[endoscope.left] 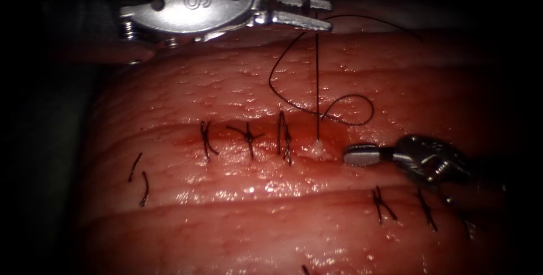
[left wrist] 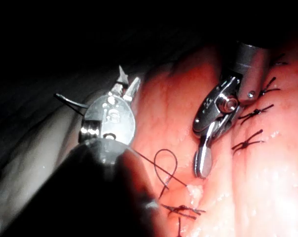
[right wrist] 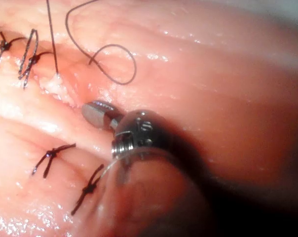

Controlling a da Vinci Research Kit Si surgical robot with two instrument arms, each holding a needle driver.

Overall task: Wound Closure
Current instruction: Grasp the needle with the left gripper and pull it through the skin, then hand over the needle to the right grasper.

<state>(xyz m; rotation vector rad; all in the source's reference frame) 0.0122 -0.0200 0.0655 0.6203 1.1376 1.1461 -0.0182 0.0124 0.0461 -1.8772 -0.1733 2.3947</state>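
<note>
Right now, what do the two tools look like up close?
The left arm's silver metal tool has a rounded, teardrop-shaped wrist housing stamped with an S, visible screws and slim tapered jaws. The right arm's grey metal tool has a compact knuckle with small pins and blunt, flat-tipped jaws.

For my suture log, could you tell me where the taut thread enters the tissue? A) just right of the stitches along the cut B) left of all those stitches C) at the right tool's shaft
A: the thread runs from the left tool down into the tissue just right of the stitches, by the right tool tip.

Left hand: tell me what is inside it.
The left hand holds the needle, whose thread runs taut down into the tissue at the cut. The needle is visible there.
</note>
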